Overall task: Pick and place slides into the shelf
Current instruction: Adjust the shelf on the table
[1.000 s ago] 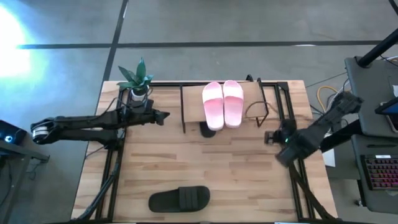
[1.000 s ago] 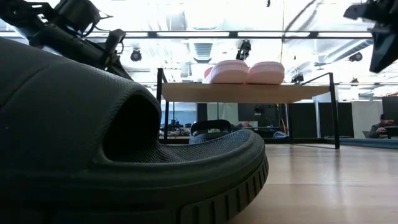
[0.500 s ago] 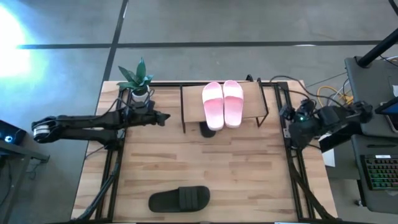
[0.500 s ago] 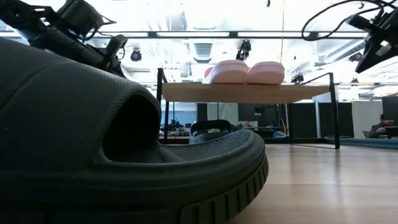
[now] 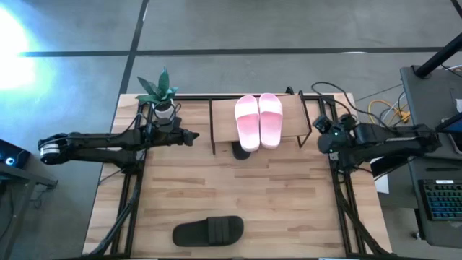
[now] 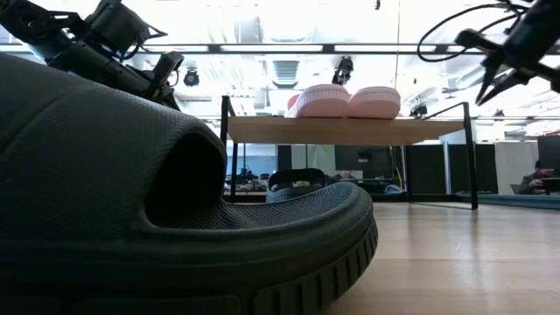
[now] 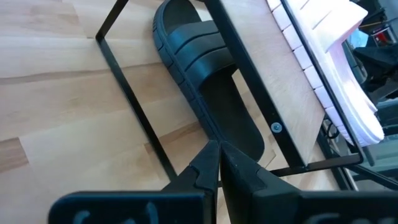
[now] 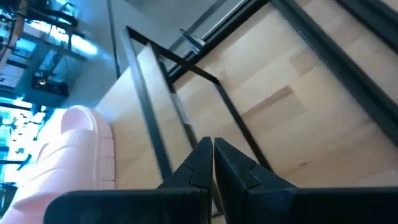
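Observation:
Two pale pink slides (image 5: 247,121) (image 5: 271,119) lie side by side, soles down, on the shelf's top board (image 5: 292,115) at the far middle of the table. One dark slide (image 7: 205,81) lies on the tabletop under the shelf, its heel end poking out (image 5: 240,150). Another dark slide (image 5: 208,231) lies near the front edge, filling the low view (image 6: 175,219). My left gripper (image 5: 193,135) is shut and hangs left of the shelf, pointing at it. My right gripper (image 5: 321,141) is shut and hangs off the shelf's right end, empty.
A small potted plant (image 5: 159,90) stands at the table's far left corner, just behind my left arm. Black frame rails (image 5: 130,202) run along both table sides. A desk with a keyboard (image 5: 440,209) stands beyond the right edge. Bare wood (image 5: 274,195) lies between shelf and near slide.
My right arm has swung from the right-middle of the table toward the far edge, and its wrist has rolled. Its shut gripper now points at the shelf's right end. The slides and the shelf have not moved.

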`<act>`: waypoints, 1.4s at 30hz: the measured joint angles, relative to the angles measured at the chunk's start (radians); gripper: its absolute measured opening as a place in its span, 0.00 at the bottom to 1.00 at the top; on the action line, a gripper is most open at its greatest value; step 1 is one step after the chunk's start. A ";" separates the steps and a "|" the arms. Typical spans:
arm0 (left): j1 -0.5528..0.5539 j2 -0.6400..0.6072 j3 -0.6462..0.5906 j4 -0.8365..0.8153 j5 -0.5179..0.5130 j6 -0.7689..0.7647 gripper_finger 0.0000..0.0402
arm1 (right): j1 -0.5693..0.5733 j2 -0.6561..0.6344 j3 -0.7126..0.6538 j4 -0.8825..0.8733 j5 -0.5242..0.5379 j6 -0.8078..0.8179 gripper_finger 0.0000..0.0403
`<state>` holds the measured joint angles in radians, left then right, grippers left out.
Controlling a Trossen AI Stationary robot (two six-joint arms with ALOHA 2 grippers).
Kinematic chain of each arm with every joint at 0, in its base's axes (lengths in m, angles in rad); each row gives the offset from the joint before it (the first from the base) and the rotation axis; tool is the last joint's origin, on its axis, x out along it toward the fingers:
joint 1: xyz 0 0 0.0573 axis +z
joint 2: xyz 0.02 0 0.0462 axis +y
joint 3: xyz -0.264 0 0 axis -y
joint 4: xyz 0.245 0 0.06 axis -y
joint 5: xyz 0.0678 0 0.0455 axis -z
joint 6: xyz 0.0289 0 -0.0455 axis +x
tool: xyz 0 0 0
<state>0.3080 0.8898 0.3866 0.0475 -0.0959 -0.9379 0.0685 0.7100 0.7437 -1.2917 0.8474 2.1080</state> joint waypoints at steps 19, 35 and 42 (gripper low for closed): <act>0.000 -0.004 0.002 -0.001 0.014 0.002 0.00 | -0.145 0.163 0.004 0.209 -0.177 -0.262 0.02; 0.000 0.002 0.000 -0.001 0.015 0.037 0.00 | -0.071 0.171 0.103 0.084 -0.248 -0.296 0.02; -0.002 -0.008 0.000 -0.005 0.121 0.049 0.00 | 0.015 0.203 0.181 -0.051 -0.284 -0.277 0.02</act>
<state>0.3061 0.8816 0.3865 0.0425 0.0248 -0.8890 0.0830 0.9130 0.9251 -1.3428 0.5630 1.8309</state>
